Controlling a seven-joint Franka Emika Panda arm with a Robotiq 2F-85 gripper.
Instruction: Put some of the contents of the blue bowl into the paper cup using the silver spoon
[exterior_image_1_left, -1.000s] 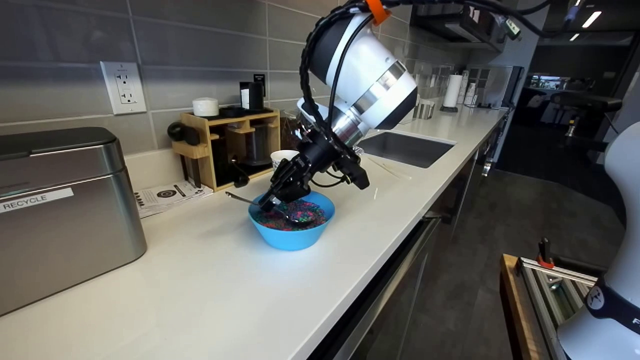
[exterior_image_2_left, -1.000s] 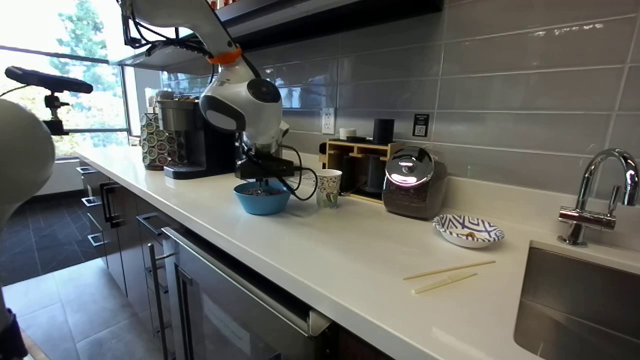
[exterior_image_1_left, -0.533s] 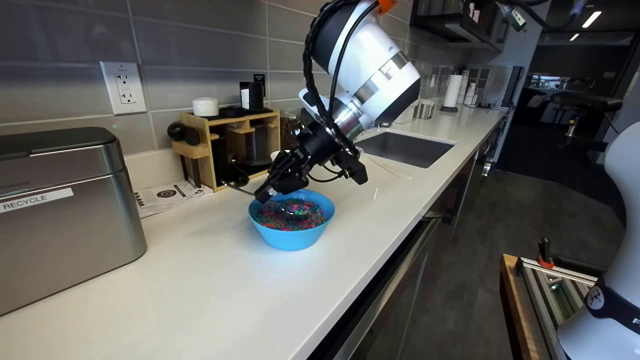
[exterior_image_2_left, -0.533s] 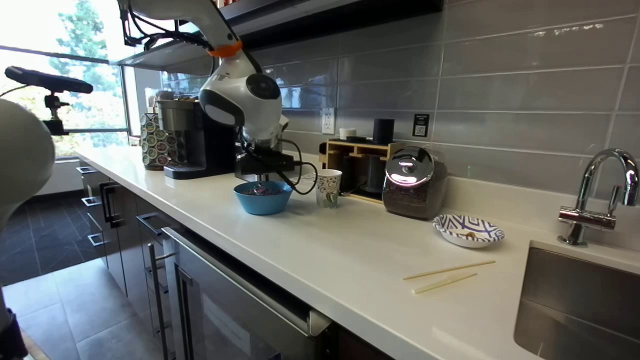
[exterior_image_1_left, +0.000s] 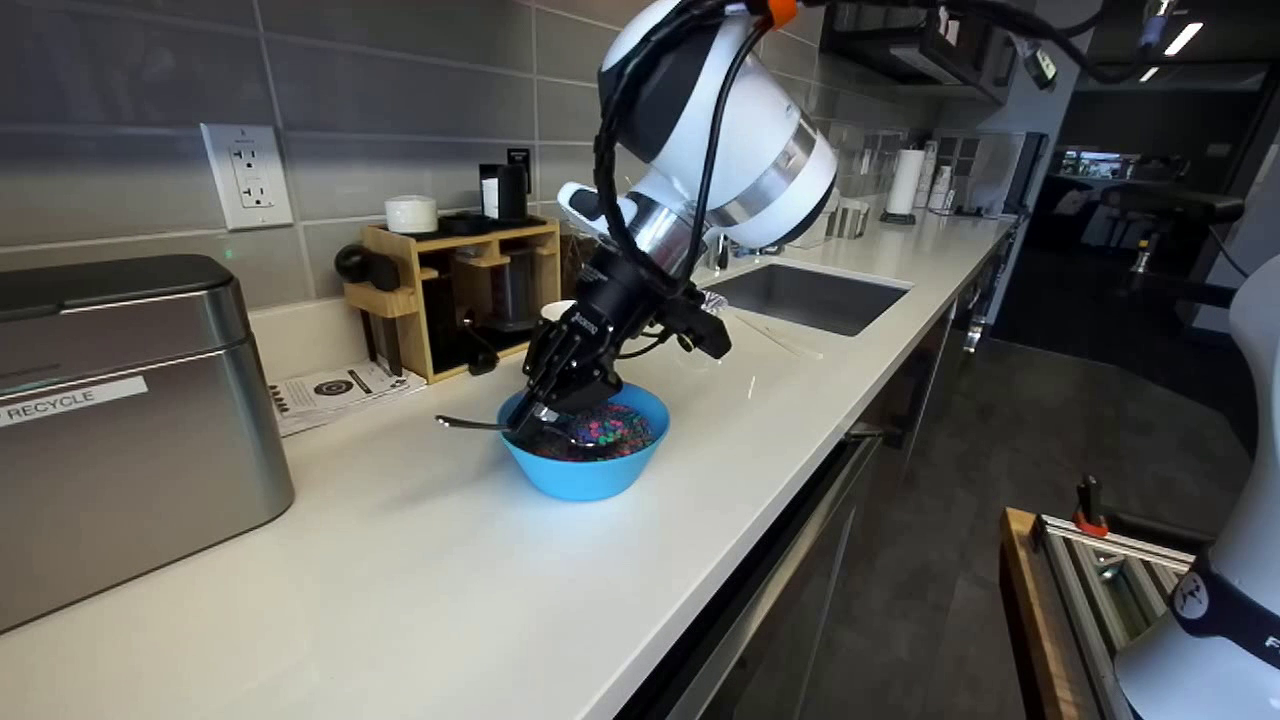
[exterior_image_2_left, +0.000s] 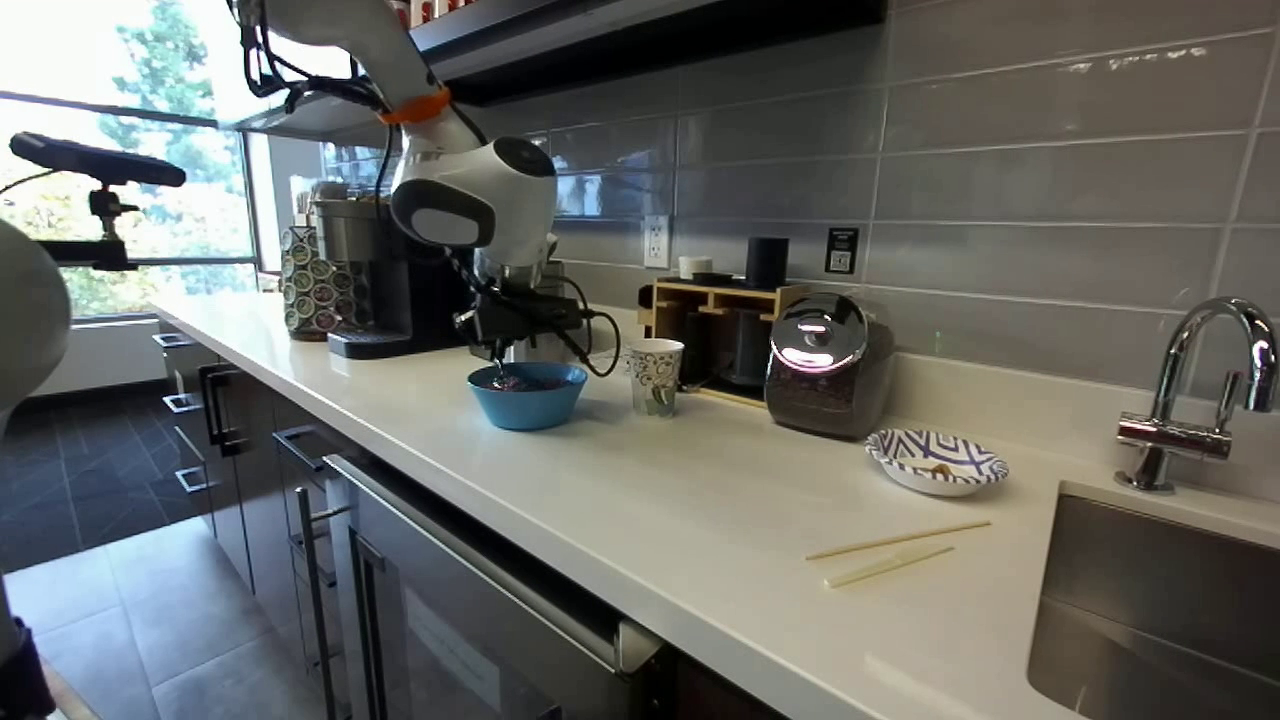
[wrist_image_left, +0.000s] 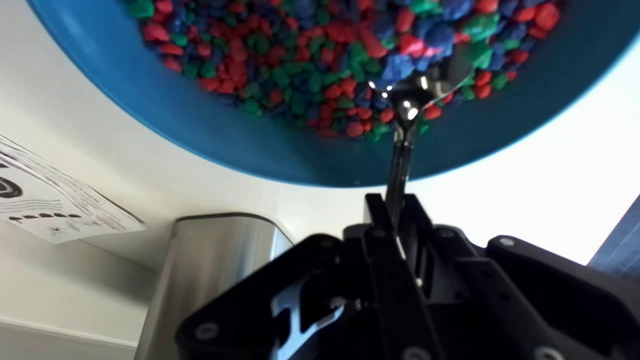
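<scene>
My gripper (wrist_image_left: 393, 202) is shut on the handle of the silver spoon (wrist_image_left: 401, 142). The handle's free end sticks out past the bowl's rim in an exterior view (exterior_image_1_left: 470, 424). The spoon's head is inside the blue bowl (wrist_image_left: 310, 162), among the multicoloured contents (wrist_image_left: 280, 70); several pieces lie over the head and partly hide it. The blue bowl stands upright on the counter in both exterior views (exterior_image_1_left: 585, 482) (exterior_image_2_left: 527, 407). The white paper cup (exterior_image_2_left: 656, 378) with its dark swirl pattern stands behind the bowl, apart from it; in an exterior view its rim (exterior_image_1_left: 556, 310) shows behind my gripper.
A wooden organizer (exterior_image_1_left: 405, 310) stands behind the cup by the wall. A metal bin (exterior_image_1_left: 130, 430) and papers (exterior_image_1_left: 345, 388) are beside the bowl. A shiny canister (exterior_image_2_left: 830, 380), a patterned paper bowl (exterior_image_2_left: 937, 462), stirring sticks (exterior_image_2_left: 895, 540) and a sink (exterior_image_2_left: 1150, 590) lie further along.
My gripper rose slightly, then came down and turned more upright. The spoon's handle end has dropped and the spoon lies more level. The bowl and cup have not moved.
</scene>
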